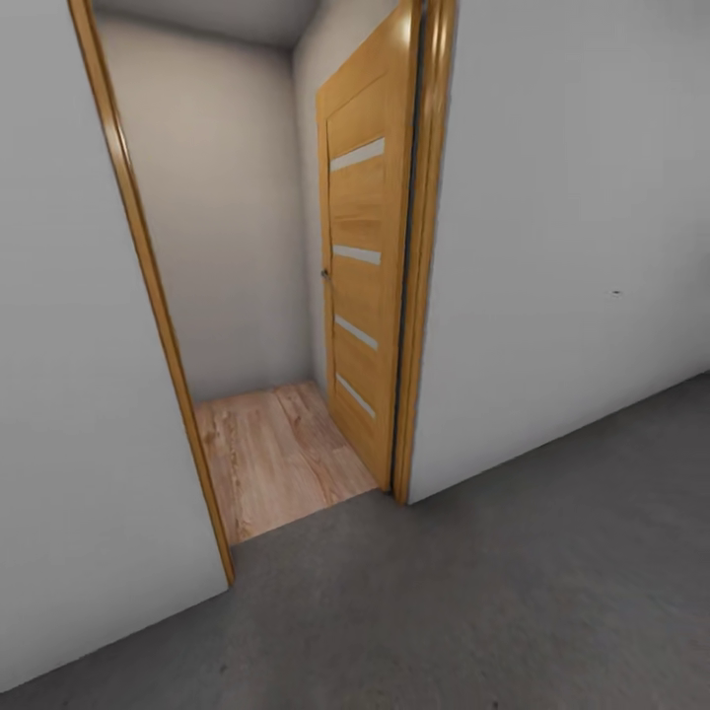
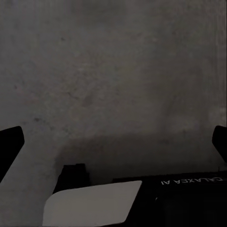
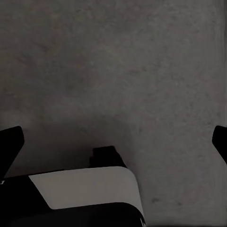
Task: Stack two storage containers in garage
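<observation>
Currently you face an open doorway (image 1: 247, 325) from the garage side, and the main hazard is the passage itself: the opening looks narrow for the base, so a crooked approach could clip the frame (image 1: 158, 325) or the door (image 1: 360, 286), which stands swung inward along the right-hand wall. Line up square before you drive through. Both claws are spread wide with nothing between the fingers: the left gripper (image 2: 113, 142) and the right gripper (image 3: 113, 142) each hang over bare concrete, fingertips at opposite edges of their wrist views. No container shows in these pictures, so judge the task as still calling for a fetch from the living room; where the bins stand cannot be told. Underfoot, the floor (image 1: 513, 602) is rough, mottled dark grey concrete, which meets light wood planks (image 1: 271, 459) at the threshold; expect a possible change in traction there. Plain white walls (image 1: 562, 247) flank the opening, with a small dark mark on the right one.
</observation>
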Motion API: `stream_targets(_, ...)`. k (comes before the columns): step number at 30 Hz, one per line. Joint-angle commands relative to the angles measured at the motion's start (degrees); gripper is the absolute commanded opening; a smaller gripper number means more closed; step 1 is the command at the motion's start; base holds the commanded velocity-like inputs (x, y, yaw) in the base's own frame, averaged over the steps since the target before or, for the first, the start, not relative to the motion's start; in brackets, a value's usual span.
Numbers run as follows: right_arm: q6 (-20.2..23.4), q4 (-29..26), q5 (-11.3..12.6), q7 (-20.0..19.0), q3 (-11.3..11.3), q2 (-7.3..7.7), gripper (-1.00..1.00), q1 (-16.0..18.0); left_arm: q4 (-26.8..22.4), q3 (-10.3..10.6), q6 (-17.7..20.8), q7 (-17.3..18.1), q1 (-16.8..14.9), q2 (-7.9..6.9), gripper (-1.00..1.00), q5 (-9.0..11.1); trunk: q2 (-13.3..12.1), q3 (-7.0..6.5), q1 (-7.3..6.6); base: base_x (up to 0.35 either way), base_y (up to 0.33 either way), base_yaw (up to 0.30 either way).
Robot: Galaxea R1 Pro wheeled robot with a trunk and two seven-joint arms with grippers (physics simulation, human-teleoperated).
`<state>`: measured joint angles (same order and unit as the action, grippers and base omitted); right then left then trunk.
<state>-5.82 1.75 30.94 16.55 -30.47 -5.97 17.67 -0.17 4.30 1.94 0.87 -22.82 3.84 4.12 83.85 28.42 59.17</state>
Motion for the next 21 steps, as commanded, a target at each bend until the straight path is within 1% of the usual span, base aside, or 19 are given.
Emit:
stream_targets(1,-0.3,0.2,0.6,0.0,-0.5,-0.04,1.0,0.1,0.0,0.4,0.2,1.8,0.0,-0.01,1.0,0.5,0.0,0.06,0.0,0.0,0.0,-0.241)
stream_targets(4,-0.3,0.2,0.6,0.0,-0.5,-0.01,1.0,0.1,0.0,0.4,0.3,3.9,0.0,-0.16,1.0,0.6,0.0,0.06,0.0,0.0,0.0,-0.241)
stream_targets(8,-0.3,0.2,0.6,0.0,-0.5,0.05,1.0,0.1,0.0,0.4,0.3,4.4,0.0,-0.18,1.0,0.6,0.0,0.06,0.0,0.0,0.0,-0.166)
stream_targets(21,-0.1,0.2,0.6,0.0,-0.5,0.0,1.0,0.1,0.0,0.4,0.2,4.6,0.0,-0.26,1.0,0.5,0.0,0.06,0.0,0.005,0.0,-0.012)
